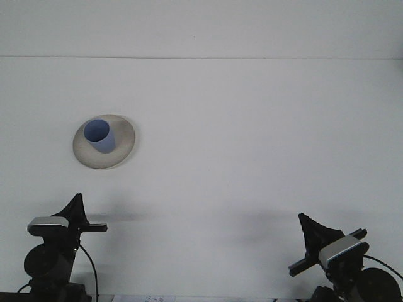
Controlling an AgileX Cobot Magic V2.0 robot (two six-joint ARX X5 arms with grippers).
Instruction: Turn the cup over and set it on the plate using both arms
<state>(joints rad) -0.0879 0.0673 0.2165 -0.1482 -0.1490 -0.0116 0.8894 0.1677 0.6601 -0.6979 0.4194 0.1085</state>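
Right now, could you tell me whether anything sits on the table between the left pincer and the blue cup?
Nothing visible does. The small blue plastic cup stands on the round off-white plate, and only bare white table lies between it and the left pincer at the near edge.

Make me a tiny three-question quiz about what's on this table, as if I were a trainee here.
1. True or false: the blue cup stands mouth-up on the plate.
2. The plate lies nearer which gripper: A) left gripper B) right gripper?
3. Fill in: neither gripper is touching the ____.

Key: 1 true; 2 A; 3 cup.
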